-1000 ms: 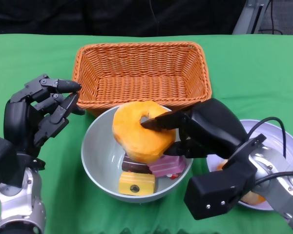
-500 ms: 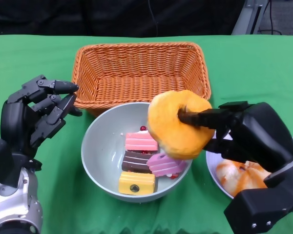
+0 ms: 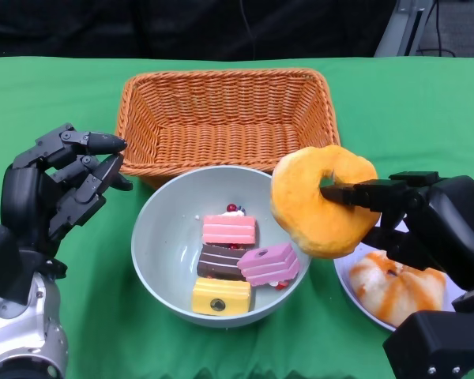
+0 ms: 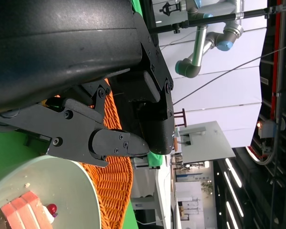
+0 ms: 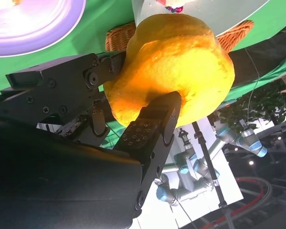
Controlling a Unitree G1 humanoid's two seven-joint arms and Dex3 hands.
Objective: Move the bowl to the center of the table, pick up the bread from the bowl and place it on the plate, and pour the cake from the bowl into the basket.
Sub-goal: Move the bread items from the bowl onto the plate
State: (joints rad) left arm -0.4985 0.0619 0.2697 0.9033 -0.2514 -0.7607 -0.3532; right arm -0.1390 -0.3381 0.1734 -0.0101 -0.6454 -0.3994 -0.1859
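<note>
Right hand (image 3: pixel 426 221) gripping ring-shaped bread (image 3: pixel 324 201) mid-right of frame, above bowl (image 3: pixel 154 245) rim and plate (image 3: pixel 347 272), left hand (image 3: pixel 59 185) empty, fingertips nearly together, at left.

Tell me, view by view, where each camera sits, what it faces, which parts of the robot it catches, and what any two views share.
Head view: high on the robot, looking down at the green table, wicker basket, bowl and plate; shows left hand and right hand.
Right wrist view: behind the right hand, facing the ring-shaped bread it holds.
Left wrist view: behind the left hand, facing the basket and bowl.
Shared: head and right wrist views both show the bread.
</note>
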